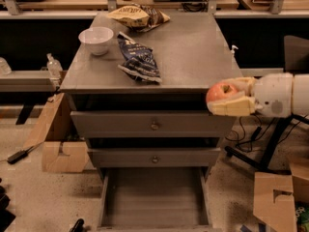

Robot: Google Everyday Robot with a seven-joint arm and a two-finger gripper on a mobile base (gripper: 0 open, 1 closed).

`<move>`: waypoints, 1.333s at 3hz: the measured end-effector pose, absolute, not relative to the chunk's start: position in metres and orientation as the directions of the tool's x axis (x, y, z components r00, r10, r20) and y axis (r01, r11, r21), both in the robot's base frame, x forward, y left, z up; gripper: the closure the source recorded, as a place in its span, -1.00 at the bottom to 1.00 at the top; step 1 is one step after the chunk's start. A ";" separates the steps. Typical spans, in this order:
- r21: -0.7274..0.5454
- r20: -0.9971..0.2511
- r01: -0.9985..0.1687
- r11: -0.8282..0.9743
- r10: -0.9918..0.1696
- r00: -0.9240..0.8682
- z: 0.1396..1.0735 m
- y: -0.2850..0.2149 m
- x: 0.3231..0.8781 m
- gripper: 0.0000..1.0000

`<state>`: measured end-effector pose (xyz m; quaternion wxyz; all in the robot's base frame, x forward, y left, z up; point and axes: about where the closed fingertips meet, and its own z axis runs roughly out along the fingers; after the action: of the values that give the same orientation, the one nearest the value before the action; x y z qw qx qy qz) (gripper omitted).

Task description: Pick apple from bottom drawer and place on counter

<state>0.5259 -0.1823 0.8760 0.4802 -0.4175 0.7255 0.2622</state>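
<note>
My gripper (228,96) comes in from the right and is shut on the apple (221,92), a small red-orange fruit with a paler patch. It holds the apple in the air at the cabinet's front right corner, about level with the counter's edge. The counter (193,52) is the grey cabinet top. The bottom drawer (153,197) stands pulled open below, a shallow grey tray with nothing visible in it.
On the counter stand a white bowl (96,39), a dark blue snack bag (139,60) and a yellow chip bag (137,16). Two knobbed drawers (154,125) are shut. Cardboard boxes lie left (60,146) and right (274,197) on the floor.
</note>
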 end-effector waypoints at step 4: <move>-0.134 -0.922 -0.841 0.524 -0.377 -0.087 0.983 -0.163 0.671 1.00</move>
<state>0.6712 -0.1633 0.9833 0.5181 -0.4335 0.7025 0.2242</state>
